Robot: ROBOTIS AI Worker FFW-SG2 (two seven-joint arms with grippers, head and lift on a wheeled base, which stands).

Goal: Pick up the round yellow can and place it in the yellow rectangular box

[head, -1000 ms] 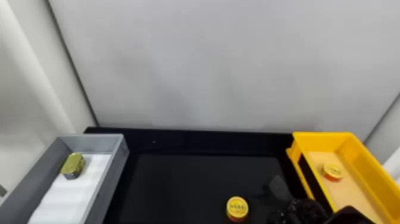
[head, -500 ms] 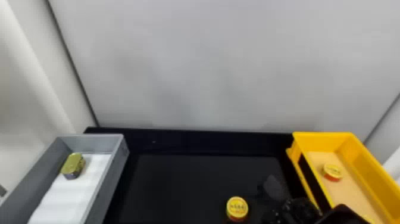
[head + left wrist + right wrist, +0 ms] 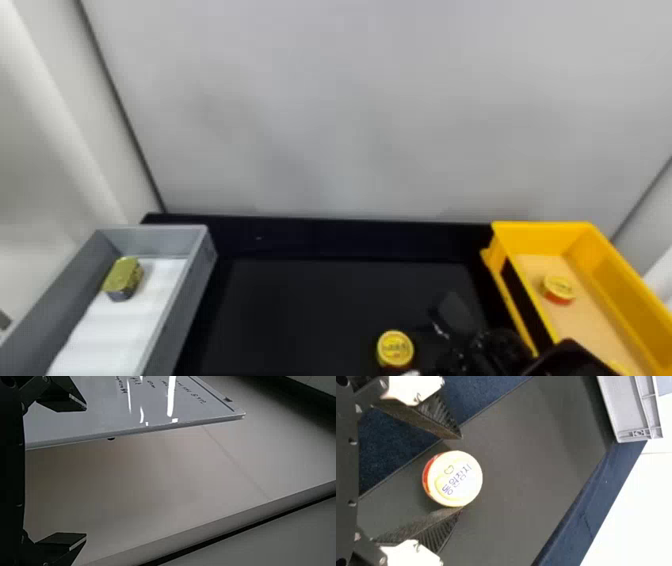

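Reference point: the yellow rectangular box (image 3: 505, 245). My right gripper (image 3: 452, 317) is to its left, fingers spread wider than the round yellow can (image 3: 395, 348), nothing clamped. The can rests on the black surface left of the box, between those fingers. A second round can (image 3: 558, 289) sits inside the box. My left gripper (image 3: 86, 471) is wide open, empty.

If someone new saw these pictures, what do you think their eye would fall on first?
Probably the bright yellow rectangular box at the robot's right, with a small round can inside. Next, the round yellow can out on the black surface, which the right wrist view frames between the open fingers of the right gripper. At the robot's left, the gray box with its gold-coloured can is quieter.
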